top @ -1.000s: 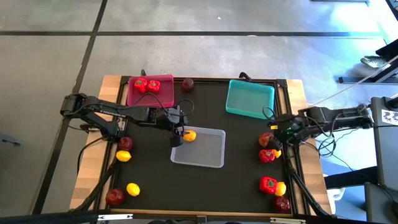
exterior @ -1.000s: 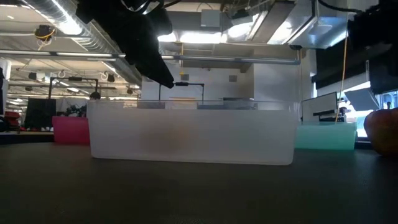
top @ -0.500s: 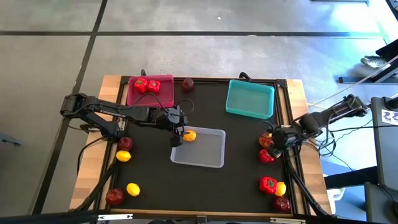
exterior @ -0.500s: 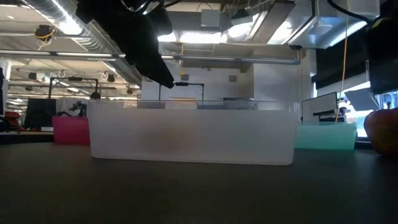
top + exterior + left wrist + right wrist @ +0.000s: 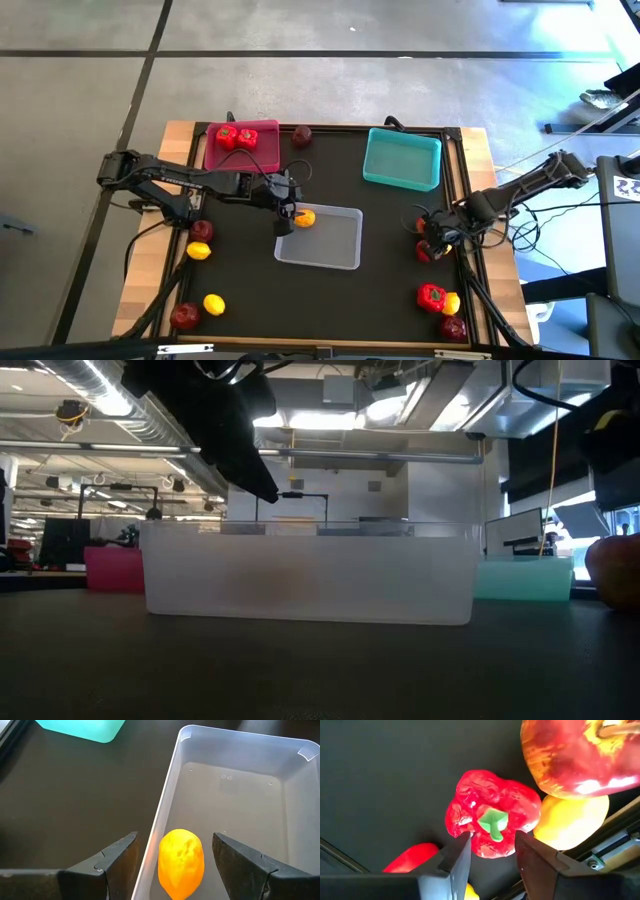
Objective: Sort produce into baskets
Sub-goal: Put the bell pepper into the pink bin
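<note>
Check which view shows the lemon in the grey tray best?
Left wrist view: the lemon fills the frame between the left gripper fingers, inside the grey tray. High view shows it small; low view only a blur through the tray wall.

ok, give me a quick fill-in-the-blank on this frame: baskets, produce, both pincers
1. The two red peppers already sorted lie in the ____ basket.
2. The lemon below the left pincer lies inside the ____ basket.
3. The teal basket holds ____ produce.
4. The right pincer hangs over a red ____ with a green stem.

Missing words: pink; clear; no; pepper
</note>
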`<action>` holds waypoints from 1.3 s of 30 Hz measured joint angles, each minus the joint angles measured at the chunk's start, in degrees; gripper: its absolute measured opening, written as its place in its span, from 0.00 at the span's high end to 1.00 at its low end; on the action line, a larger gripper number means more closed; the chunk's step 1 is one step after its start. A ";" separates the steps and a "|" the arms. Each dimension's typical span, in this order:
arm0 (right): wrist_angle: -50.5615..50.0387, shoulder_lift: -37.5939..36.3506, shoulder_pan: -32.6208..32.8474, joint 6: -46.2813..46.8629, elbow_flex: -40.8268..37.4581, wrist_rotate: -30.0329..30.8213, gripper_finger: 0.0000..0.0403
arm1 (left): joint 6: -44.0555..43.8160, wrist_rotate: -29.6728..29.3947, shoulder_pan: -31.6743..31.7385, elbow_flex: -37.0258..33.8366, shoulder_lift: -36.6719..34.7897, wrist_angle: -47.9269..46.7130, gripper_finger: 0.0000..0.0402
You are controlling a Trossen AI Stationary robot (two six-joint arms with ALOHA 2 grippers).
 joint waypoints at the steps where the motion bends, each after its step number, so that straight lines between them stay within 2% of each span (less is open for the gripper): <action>1: 0.03 0.38 0.00 -0.08 0.00 -0.37 0.62 | 0.00 0.00 0.00 0.00 0.00 0.02 0.38; 7: 0.00 1.98 -0.13 -0.83 0.00 -0.04 0.67 | -0.02 0.00 0.00 0.00 0.00 0.02 0.38; 18: 0.14 2.10 -0.13 -3.63 0.02 3.26 0.97 | -0.02 0.02 0.00 0.00 0.00 0.04 0.38; 25: 0.12 2.11 -0.13 -5.12 0.02 3.98 0.95 | -0.02 0.02 0.00 0.00 0.01 0.04 0.38; 32: 2.80 2.11 -0.15 -7.06 1.79 4.02 0.99 | -0.02 0.02 0.00 0.00 0.01 0.04 0.38; 39: 2.84 2.11 -0.15 -12.08 7.72 9.52 0.97 | 0.07 0.02 0.00 0.00 0.02 0.09 0.38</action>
